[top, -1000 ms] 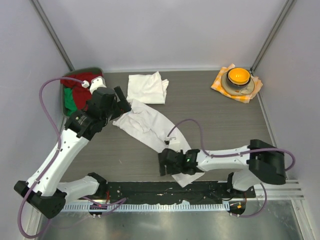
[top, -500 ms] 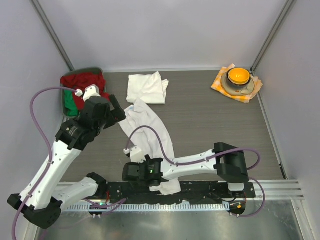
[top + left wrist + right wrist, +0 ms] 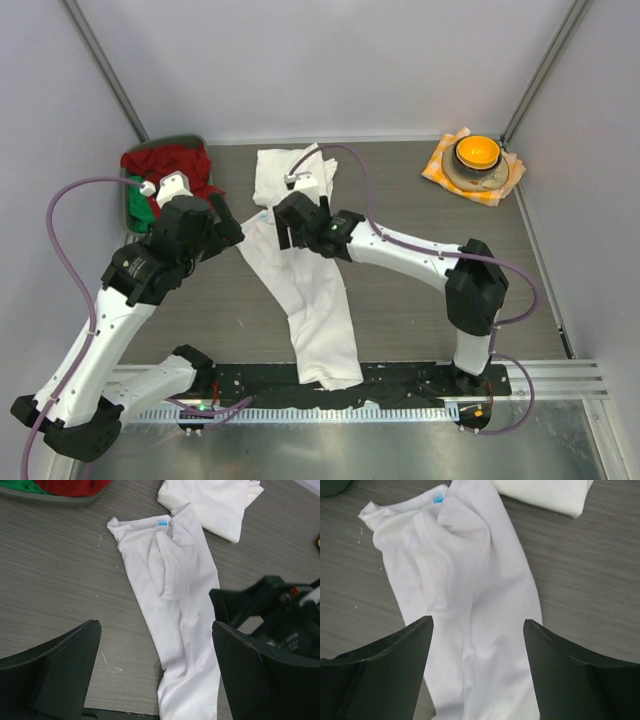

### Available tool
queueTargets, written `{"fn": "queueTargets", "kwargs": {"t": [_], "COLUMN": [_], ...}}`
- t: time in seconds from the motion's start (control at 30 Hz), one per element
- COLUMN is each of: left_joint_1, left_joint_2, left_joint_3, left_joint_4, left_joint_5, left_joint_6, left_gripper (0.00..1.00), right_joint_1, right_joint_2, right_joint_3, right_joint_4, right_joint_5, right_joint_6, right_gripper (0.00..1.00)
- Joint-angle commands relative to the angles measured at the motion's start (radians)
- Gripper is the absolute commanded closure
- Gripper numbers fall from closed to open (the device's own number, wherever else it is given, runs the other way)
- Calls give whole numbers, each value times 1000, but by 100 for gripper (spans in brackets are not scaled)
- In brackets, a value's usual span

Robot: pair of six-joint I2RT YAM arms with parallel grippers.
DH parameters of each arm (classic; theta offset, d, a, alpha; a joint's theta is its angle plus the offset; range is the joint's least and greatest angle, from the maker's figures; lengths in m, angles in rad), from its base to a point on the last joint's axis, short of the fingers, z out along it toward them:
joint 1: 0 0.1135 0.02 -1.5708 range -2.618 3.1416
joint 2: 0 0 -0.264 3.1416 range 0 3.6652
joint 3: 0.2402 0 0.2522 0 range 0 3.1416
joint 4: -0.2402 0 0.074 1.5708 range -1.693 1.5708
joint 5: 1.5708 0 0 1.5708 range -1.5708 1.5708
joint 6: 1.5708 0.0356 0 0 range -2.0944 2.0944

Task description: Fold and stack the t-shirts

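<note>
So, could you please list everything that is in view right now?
folded t-shirt: one, white, far middle of the table
long t-shirt: one, white, narrow strip running to the near edge
tray: one, dark green, far left corner
red cloth: one, red, in the tray
green cloth: one, green, in the tray
bowl: one, orange inside, far right corner
checked cloth: one, orange and white, under the bowl
table: one, grey wood grain
left gripper: one, black, open, empty
right gripper: one, black, open, empty

Table (image 3: 420, 200): long t-shirt (image 3: 315, 310), folded t-shirt (image 3: 290, 178), bin (image 3: 190, 138), cloth (image 3: 432, 168).
</note>
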Motion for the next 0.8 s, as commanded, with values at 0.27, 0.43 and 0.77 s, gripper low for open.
{"fn": "queueTargets", "kwargs": {"t": [0.27, 0.43, 0.77], "left_joint_1": [0, 5, 9], "left_joint_2": [73, 94, 108], "left_joint_3": [67, 64, 41], "left_joint_4": [7, 22, 50], "left_joint_5": [-65, -68, -45], "left_joint_6": [46, 51, 52], "left_gripper": [1, 1, 1], "right_joint_1": [-192, -219, -277], "right_joint_2": [313, 393, 479], "right_joint_3": [260, 308, 203], "right_joint_4": [199, 231, 372], "right_joint_5": [-401, -466, -609], "right_joint_6": [-112, -95, 1], "right_gripper": [22, 22, 24]}}
